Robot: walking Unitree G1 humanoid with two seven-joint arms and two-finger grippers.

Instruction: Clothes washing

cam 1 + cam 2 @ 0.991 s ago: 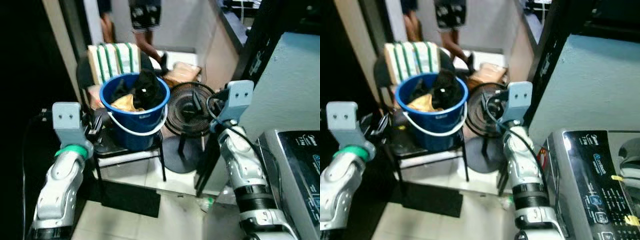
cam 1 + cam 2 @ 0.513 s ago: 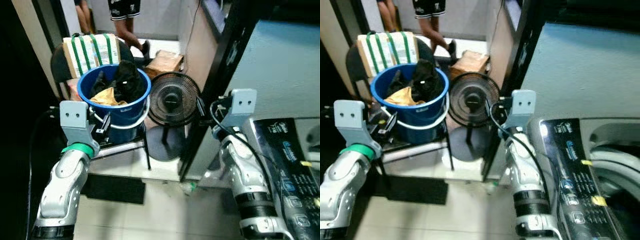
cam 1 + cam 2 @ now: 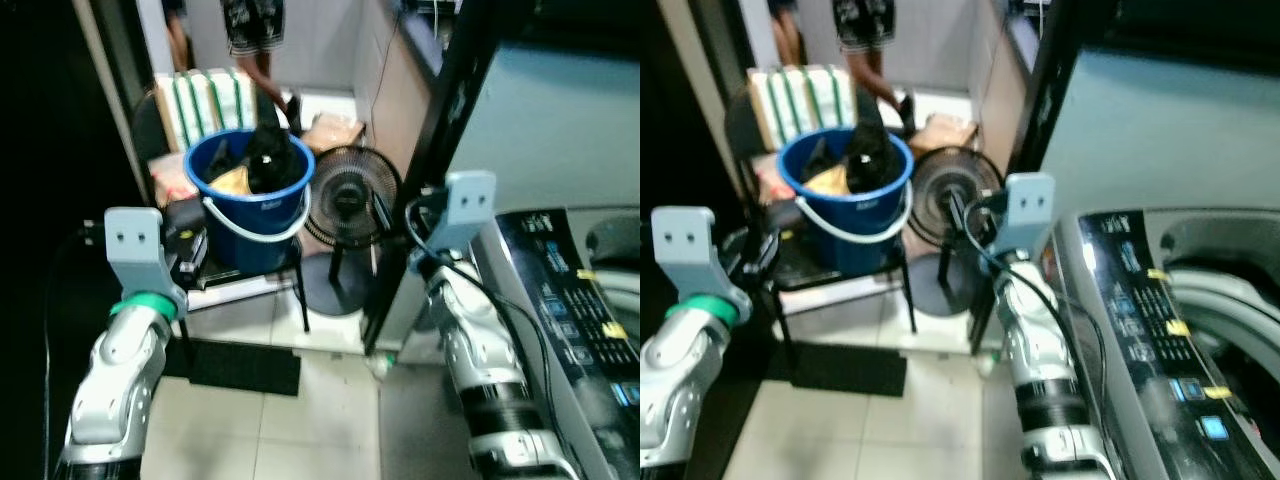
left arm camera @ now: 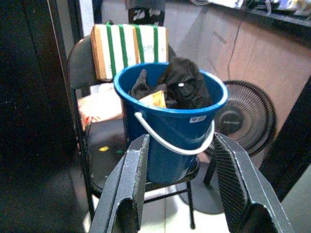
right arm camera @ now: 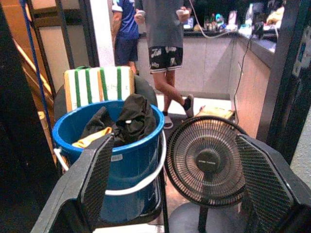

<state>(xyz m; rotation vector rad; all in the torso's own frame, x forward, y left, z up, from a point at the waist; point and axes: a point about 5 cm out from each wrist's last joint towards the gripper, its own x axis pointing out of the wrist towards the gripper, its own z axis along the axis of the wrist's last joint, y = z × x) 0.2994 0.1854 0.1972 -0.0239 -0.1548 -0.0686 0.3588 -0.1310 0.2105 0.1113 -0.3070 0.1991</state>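
Observation:
A blue bucket (image 3: 252, 205) with a white handle stands on a black folding chair (image 3: 200, 270). It holds dark clothes (image 3: 272, 165) and a yellow cloth (image 3: 232, 180). The washing machine (image 3: 1160, 330) is at my right, its control panel facing up and its drum opening (image 3: 1240, 290) showing. My left gripper (image 4: 179, 145) is open and empty, held short of the bucket (image 4: 170, 131) and pointing at it. My right gripper (image 5: 175, 141) is open wide and empty, aimed between the bucket (image 5: 121, 155) and a fan.
A black floor fan (image 3: 350, 195) stands just right of the chair. A green-striped box (image 3: 205, 95) leans on the chair back. A person (image 5: 167, 48) stands behind. A cardboard box (image 3: 335, 128) and a black mat (image 3: 240, 365) lie on the tiled floor. A dark post (image 3: 440, 150) rises beside the machine.
The whole view has swung and pulled back, so more of the washing machine shows at the right. Bucket, chair and fan stay in place. Both grippers stay open.

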